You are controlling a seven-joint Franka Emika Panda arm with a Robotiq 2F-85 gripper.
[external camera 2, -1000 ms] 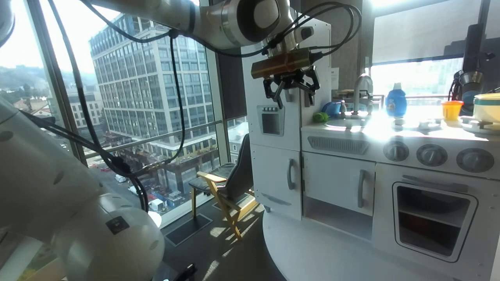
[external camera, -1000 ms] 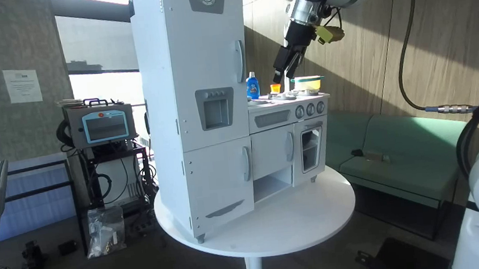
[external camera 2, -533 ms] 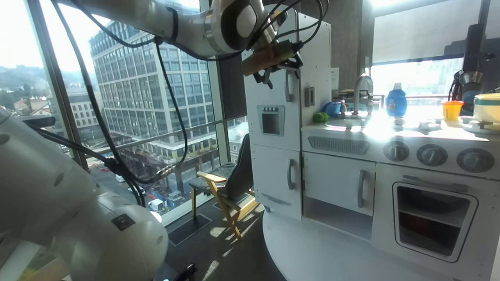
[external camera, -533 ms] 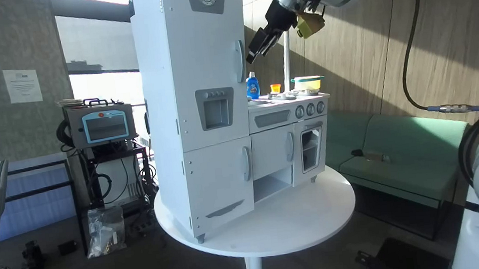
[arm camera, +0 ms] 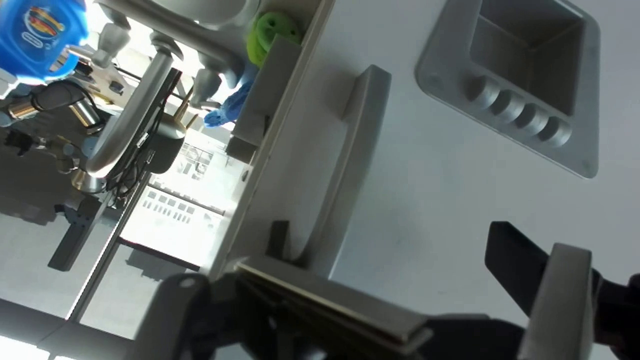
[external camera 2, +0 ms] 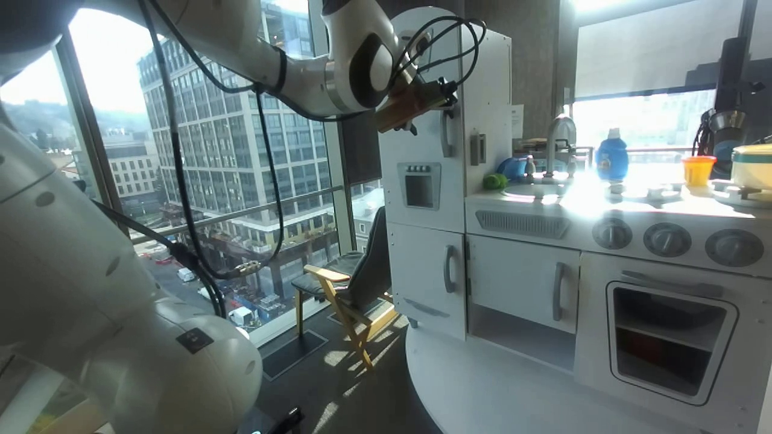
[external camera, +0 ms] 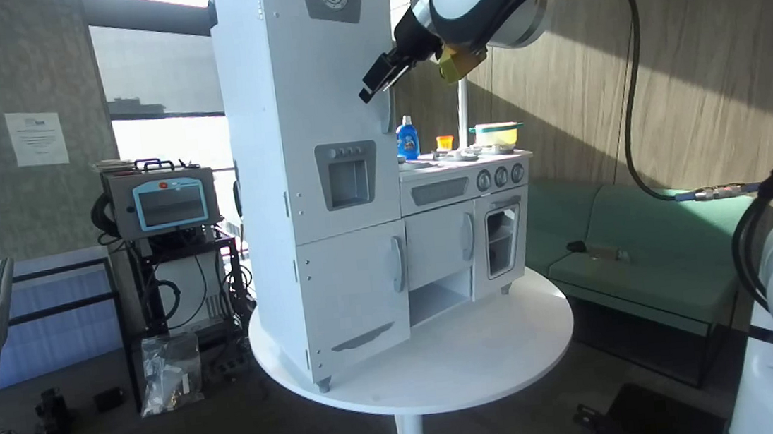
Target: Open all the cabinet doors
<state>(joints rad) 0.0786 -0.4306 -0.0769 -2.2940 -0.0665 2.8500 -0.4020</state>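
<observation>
Daylit | in wrist view bleached white at window (arm camera: pixel 187 210) left of jaws, blurred at jaws' base | glaring off countertop (external camera 2: pixel 582 201) below jaws | shadowed diagonally across wall (external camera: pixel 581 102) beyond jaws

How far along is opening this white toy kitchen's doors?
Nothing looks done: the tall white upper door, the lower white door beneath it, the short white middle door and the dark-windowed white oven door all appear shut. In progress: the open black hand is near the tall door's curved grey handle; contact is unclear. Left: opening all four.
</observation>
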